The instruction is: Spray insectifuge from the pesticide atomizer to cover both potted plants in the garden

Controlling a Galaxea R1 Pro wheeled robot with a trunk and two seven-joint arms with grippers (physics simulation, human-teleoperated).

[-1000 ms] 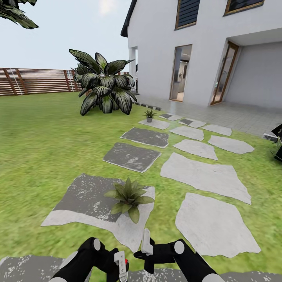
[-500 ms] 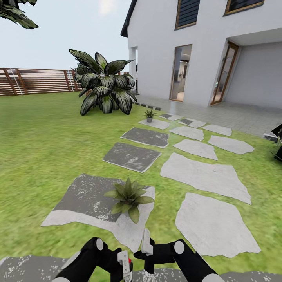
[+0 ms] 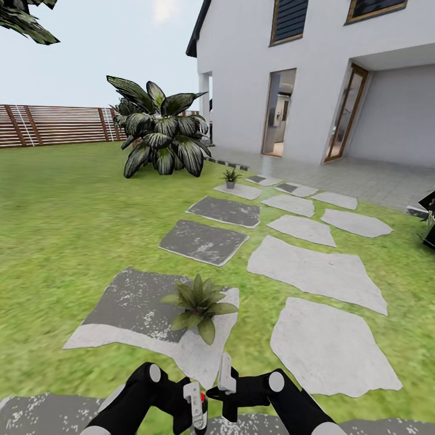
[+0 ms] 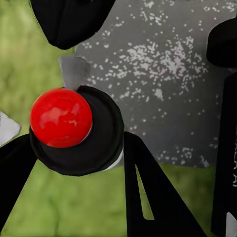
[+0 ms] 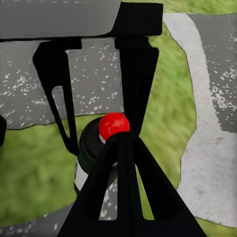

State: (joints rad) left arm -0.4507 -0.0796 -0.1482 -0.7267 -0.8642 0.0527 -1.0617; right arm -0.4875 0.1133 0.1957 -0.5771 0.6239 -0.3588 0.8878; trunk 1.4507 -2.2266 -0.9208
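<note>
Near me, a potted plant [image 3: 199, 305] with broad green leaves sits on a grey stepping stone [image 3: 133, 308]. The other potted plant [image 3: 230, 177] stands far off on a pale stone by the house. At the lower edge of the head view my left gripper [image 3: 193, 417] is shut on the pesticide atomizer [image 3: 195, 403], a white bottle with a black cap and a red knob [image 4: 61, 117]. That gripper [image 4: 74, 148] has a finger on either side of the cap. My right gripper [image 3: 226, 386] is shut and empty, right beside the atomizer [image 5: 113, 126], with its joined fingertips [image 5: 123, 140] almost at the knob.
A big dark shrub with white-striped leaves [image 3: 160, 136] stands on the lawn before a brown slatted fence [image 3: 54, 124]. The white house [image 3: 314, 78] rises at the right. Pale stepping stones [image 3: 314, 272] run toward its porch. A dark object [image 3: 429, 226] sits at the right edge.
My left gripper has shifted a little to the right with the atomizer, closer to the right gripper. The plants and the view have not moved.
</note>
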